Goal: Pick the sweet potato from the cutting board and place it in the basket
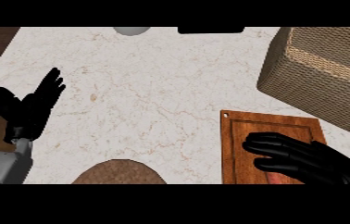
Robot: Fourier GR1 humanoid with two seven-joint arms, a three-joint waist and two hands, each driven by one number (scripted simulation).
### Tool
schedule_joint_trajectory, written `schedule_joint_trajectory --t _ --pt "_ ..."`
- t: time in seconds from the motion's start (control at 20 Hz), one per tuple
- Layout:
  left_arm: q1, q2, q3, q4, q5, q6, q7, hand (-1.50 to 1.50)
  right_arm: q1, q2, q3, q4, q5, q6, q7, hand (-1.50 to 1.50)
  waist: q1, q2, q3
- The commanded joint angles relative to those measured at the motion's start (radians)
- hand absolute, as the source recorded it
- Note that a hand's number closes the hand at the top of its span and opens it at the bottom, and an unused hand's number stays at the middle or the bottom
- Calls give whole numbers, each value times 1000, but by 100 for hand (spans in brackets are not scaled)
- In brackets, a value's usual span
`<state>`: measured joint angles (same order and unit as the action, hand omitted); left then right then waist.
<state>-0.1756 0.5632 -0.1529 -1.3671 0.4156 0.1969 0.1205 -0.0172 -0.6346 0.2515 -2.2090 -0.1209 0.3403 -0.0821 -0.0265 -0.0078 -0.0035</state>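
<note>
One step in hand: the grasp. Right hand (301, 160) is down on the board (239, 140), fingers nearly straight over the sweet potato (279, 178), only a reddish sliver showing under the fingertips; looks like it's open over it, not lifted yet. Basket (311, 75) sits up beyond the hand, slightly right, close by. Next move: lift clear of the board, carry forward over the rim, let go. Left hand (37, 105) resting at the left edge, fingers straight

cutting board (236, 144) at counter's (157, 93) near right, basket (308, 79) behind it, further right
</note>
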Motion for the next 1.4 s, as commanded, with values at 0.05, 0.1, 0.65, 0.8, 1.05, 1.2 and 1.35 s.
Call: schedule_joint_trajectory --t 0.05,0.1,0.65,0.8,1.05,1.2,1.35 --pt "-15 -7 -4 9 -12 6 14 0 -75 -193 -128 -87 92 31 230 -150 -5 0 -2" --pt "-16 5 5 -5 -3 0 21 0 -100 -242 -174 -78 137 33 266 -150 -5 -4 -3" --pt "-54 -24 -14 -16 -36 -2 59 0 -305 -573 -360 175 -347 420 484 -150 38 9 1" --pt "-20 -64 11 58 -41 -19 -18 0 -225 -560 -402 175 -379 510 440 -150 17 7 3" --pt "-23 -59 25 23 -57 -42 8 0 -160 -527 -540 269 -464 637 374 -150 13 5 4" --pt "-36 -46 50 14 -62 -39 27 0 -74 -458 -661 300 -436 704 307 -150 3 3 5" --pt "-21 -75 46 40 -80 -45 2 0 -38 -372 -731 308 -406 702 267 -150 6 4 5"
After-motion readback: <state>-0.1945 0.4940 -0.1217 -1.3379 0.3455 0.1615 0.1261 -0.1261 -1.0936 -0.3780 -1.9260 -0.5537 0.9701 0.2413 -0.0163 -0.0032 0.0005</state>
